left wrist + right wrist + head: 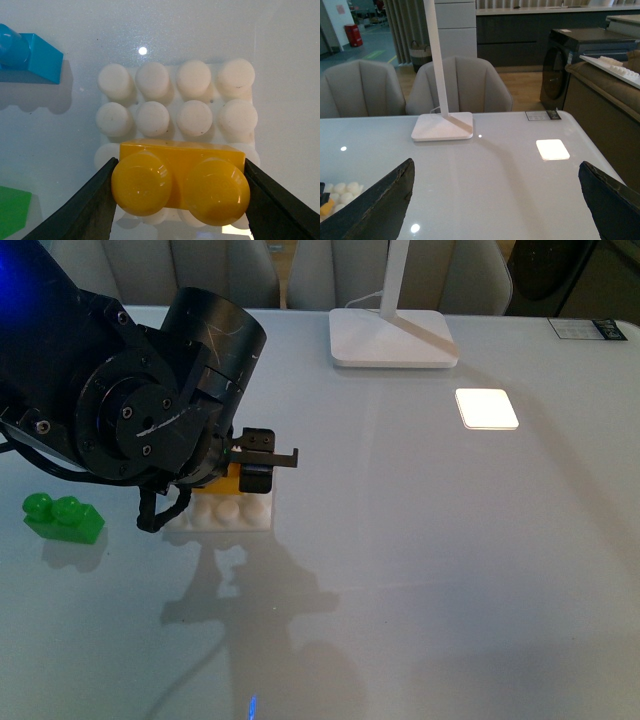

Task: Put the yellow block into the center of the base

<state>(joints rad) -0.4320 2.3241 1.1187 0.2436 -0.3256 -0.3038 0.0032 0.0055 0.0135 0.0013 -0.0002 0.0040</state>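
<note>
At the far left of the front view a bright green two-stud plastic brick (64, 517) lies on the pale glossy table (450, 570), well apart from everything else and nearer the robot than the arm above it. Just right of it the bulky black left arm reaches down over the table, and its left gripper (250, 468) is clamped on the small orange-yellow plastic block with two round studs (181, 181); in the left wrist view the two dark fingers (85, 210) press against the block's opposite short ends, so the block sits squarely between them. The block rests over the flat square white plastic base with its grid of round studs (177, 107), covering studs near the middle rather than along one edge row; two full rows of white studs stand bare beyond it. Whether it is pressed fully down cannot be told. A blue plastic brick (27, 55) lies beside the base, apart from it. Further right and farther back stands the smooth white lamp foot (392, 338), and right of that a bright square patch of light (487, 408) lies on the table. The right gripper (495, 200) is spread wide, holding nothing, its dark fingers (375, 207) hanging above bare table.
</note>
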